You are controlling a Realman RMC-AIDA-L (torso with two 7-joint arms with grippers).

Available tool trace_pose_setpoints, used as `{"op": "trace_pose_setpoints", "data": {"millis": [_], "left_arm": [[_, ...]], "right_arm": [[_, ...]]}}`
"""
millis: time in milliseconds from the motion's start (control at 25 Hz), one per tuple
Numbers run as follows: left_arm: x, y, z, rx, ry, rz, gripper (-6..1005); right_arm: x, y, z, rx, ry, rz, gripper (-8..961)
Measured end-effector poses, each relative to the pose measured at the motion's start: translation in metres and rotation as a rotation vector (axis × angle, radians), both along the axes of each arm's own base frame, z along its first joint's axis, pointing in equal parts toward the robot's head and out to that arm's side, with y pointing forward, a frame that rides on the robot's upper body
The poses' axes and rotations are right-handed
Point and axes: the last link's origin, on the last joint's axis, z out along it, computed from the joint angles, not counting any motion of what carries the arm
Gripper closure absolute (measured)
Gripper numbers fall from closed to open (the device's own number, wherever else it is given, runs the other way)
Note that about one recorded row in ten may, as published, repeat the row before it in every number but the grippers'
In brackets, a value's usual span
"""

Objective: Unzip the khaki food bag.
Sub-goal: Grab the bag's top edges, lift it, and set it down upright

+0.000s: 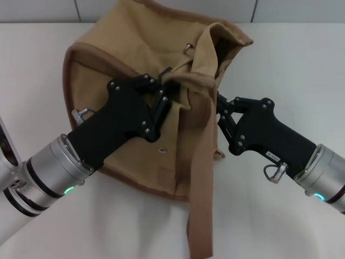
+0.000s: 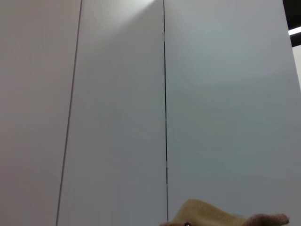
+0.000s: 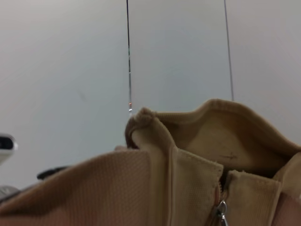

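Observation:
The khaki food bag [image 1: 108, 70] lies slumped on the white table, its front pocket snap [image 1: 160, 149] facing me. Its top gapes open at the far end [image 1: 223, 46]. My left gripper [image 1: 163, 78] reaches over the bag's front and is shut on bunched fabric at the top, by a strap handle [image 1: 199, 178] that trails toward me. My right gripper [image 1: 220, 110] presses against the bag's right side, its tips hidden behind that strap. The right wrist view shows the bag's open rim [image 3: 216, 113] and a silver zipper pull [image 3: 221, 209]. The left wrist view shows only a bit of the bag [image 2: 207, 214].
The white table [image 1: 291, 54] spreads around the bag on all sides. A grey panelled wall [image 1: 161, 8] stands right behind the bag. A small metal ring [image 1: 188, 47] hangs at the bag's top.

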Motion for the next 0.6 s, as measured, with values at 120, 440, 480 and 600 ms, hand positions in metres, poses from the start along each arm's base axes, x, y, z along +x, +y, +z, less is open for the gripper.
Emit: {"op": "trace_pose_setpoints", "data": {"millis": [120, 440, 480, 600], "left_arm": [[0.002, 0.002, 0.002, 0.016, -0.029, 0.014, 892], [0.003, 0.005, 0.007, 0.056, -0.093, 0.065, 889], [0.004, 0.005, 0.007, 0.056, -0.097, 0.068, 888], [0.005, 0.006, 0.007, 0.063, -0.118, 0.081, 887]], "right_arm": [[0.000, -0.006, -0.003, 0.075, -0.033, 0.015, 943], [-0.003, -0.016, -0.010, 0.165, -0.088, 0.045, 943], [-0.002, -0.017, -0.010, 0.174, -0.095, 0.047, 943], [-0.001, -0.019, -0.010, 0.203, -0.109, 0.045, 943]]}}
